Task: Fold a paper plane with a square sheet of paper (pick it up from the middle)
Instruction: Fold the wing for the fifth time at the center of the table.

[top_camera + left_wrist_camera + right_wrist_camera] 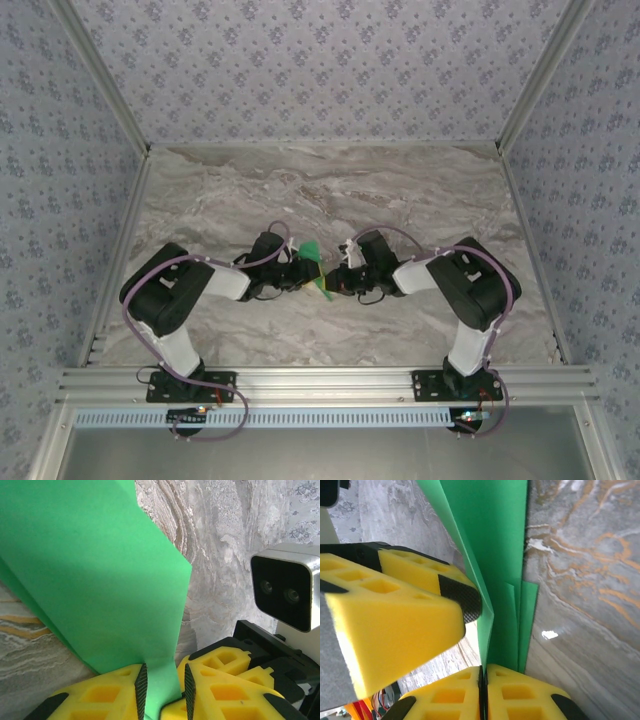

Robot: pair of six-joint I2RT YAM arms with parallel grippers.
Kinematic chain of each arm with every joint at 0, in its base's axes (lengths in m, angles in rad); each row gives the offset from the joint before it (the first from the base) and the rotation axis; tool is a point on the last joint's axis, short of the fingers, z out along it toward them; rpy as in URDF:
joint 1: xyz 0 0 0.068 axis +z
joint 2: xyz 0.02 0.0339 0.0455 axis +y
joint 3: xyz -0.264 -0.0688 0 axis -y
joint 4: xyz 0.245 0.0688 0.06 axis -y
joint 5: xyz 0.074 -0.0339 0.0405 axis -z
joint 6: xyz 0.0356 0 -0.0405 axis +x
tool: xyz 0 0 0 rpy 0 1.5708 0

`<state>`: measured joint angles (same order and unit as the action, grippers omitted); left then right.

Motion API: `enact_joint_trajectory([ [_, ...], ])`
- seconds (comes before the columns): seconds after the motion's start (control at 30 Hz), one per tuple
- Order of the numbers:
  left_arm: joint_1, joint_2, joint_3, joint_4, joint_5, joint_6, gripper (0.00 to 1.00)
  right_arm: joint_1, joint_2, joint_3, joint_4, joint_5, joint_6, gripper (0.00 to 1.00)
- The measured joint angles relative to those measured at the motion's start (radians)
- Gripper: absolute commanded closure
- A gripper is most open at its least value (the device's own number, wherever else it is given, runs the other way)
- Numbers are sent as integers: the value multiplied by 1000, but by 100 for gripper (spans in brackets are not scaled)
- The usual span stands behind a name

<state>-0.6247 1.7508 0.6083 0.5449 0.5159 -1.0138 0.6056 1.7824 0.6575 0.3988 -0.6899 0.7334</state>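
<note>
From above, the bright green folded paper sheet is held up over the middle of the grey marbled surface, and the left claw and the right claw meet at it.

In the left wrist view, the left claw is part open, with the sheet's lower edge between its black pads.

In the right wrist view, the right claw is pressed together on a fold (several layers run into its seam).

I think the crease comes out well if both claws move together and do not pull apart, since thin paper tears easily.
</note>
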Motion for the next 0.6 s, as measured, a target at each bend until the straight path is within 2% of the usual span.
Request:
enact_joint_trajectory([
  [0.37,0,4,19,-37,0,0,71,2,-16,-4,-57,17,-20,94],
  [0.6,0,8,45,-91,0,0,73,6,-24,9,-93,27,-27,86],
])
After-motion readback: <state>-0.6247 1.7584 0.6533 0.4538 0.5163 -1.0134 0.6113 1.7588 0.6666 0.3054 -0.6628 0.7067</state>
